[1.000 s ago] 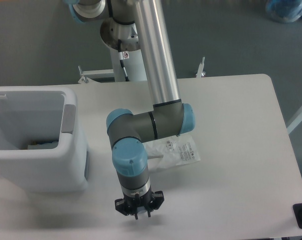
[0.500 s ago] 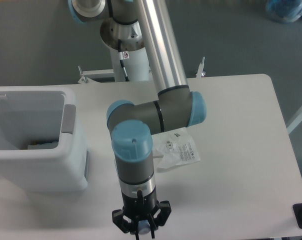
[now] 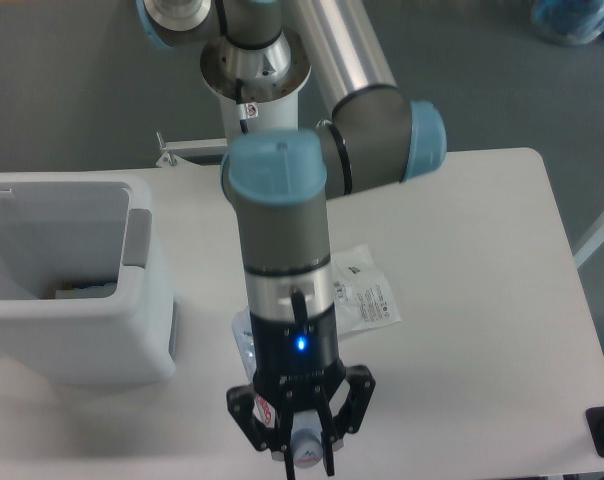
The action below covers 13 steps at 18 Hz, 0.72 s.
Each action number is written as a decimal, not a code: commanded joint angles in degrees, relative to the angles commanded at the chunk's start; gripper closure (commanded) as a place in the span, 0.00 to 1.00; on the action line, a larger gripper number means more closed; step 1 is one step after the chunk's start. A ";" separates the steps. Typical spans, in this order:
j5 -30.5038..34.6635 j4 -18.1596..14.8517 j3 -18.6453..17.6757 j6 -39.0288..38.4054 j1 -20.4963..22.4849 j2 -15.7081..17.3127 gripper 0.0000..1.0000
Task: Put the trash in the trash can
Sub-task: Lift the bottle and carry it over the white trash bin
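Your black two-finger end effector [image 3: 304, 455] is hanging near the front edge of the white worktop [image 3: 482, 300], fingers pointing down and clamping the clear plastic water bottle [image 3: 304, 450] with its white cap facing the camera; a bit of red label is showing between the fingers. The translucent whitish plastic bag with black print [image 3: 367, 298] is lying flat on the worktop behind the arm. The white boxy plastic bin with the grey rim panel [image 3: 82, 290] is sitting well off to one side, something pale resting inside it.
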 joint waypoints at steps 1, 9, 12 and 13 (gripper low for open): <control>-0.97 0.09 0.70 -0.18 0.09 0.35 0.73; -9.14 2.11 2.29 0.26 -0.70 5.00 0.82; -13.10 2.11 1.15 0.26 -1.67 7.64 0.81; -13.11 2.11 0.71 0.26 -2.19 8.35 0.81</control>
